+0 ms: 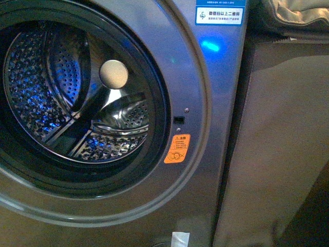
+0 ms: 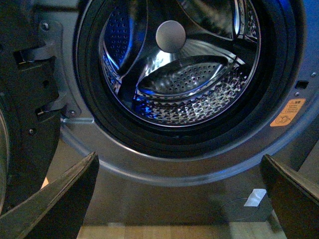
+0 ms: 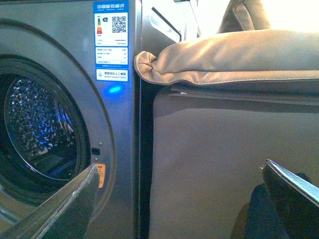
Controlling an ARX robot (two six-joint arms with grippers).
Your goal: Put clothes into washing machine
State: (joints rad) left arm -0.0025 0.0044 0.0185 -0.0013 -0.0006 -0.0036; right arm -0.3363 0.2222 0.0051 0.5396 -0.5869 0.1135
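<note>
1. Left gripper (image 2: 179, 158): fingers are standing wide apart and holding nothing, facing the open porthole of the washing machine (image 2: 164, 174). Nothing is lying in the perforated drum (image 2: 189, 94).
2. Right gripper (image 3: 180, 166): fingers are likewise spreading wide and gripping nothing, pointing at the beige panel (image 3: 209, 164), which is sitting at 3 o'clock of the machine.
3. Clothes (image 3: 256, 214): a dark navy patch is showing just beside one right finger, low against the panel. It is probably the garment, and it is lying ungripped.
4. Risk: the fingers may be pinching only a fold, so the garment ends up trailing and snagging on the door seal (image 1: 154, 154).
5. Risk: releasing short of the mouth, leaving fabric draping over the rim at 6 o'clock or falling outside.
6. Risk: the right arm, swinging in from 3 o'clock, may be clipping the machine's front near the orange warning sticker (image 1: 177, 148).
</note>
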